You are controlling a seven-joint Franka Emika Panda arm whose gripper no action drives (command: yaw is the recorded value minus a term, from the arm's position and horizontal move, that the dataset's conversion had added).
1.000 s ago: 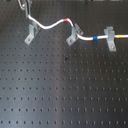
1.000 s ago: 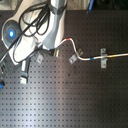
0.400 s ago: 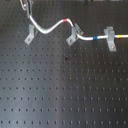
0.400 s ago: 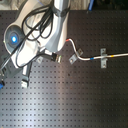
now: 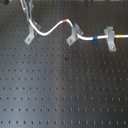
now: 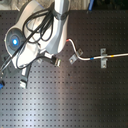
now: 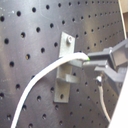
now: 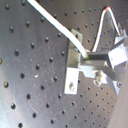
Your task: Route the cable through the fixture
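In the first exterior view the white cable (image 5: pixel 50 31) drops from the top left and meets the forked top of the slim grey fixture (image 5: pixel 30 36). It then waves past a red band (image 5: pixel 64 21) and a blue band (image 5: pixel 95 37). In both wrist views my gripper (image 7: pixel 90 61) (image 8: pixel 93 59) is shut on the cable, partway along it. It holds that stretch right at the fixture (image 7: pixel 65 67) (image 8: pixel 74 67). In the second exterior view the arm and gripper (image 6: pixel 54 60) cover the fixture.
A second slim clip (image 5: pixel 74 36) and a broader blocky clamp (image 5: pixel 110 39) hold the cable further to the first exterior view's right. Everything stands on a black perforated board (image 5: pixel 65 90). The arm's wrist end and its dark hoses (image 6: pixel 25 37) fill the second exterior view's upper left.
The gripper has shifted slightly with the held stretch of cable beside the fixture. The cable between the gripper and the other clip now sags lower; that clip and the clamp have stayed put.
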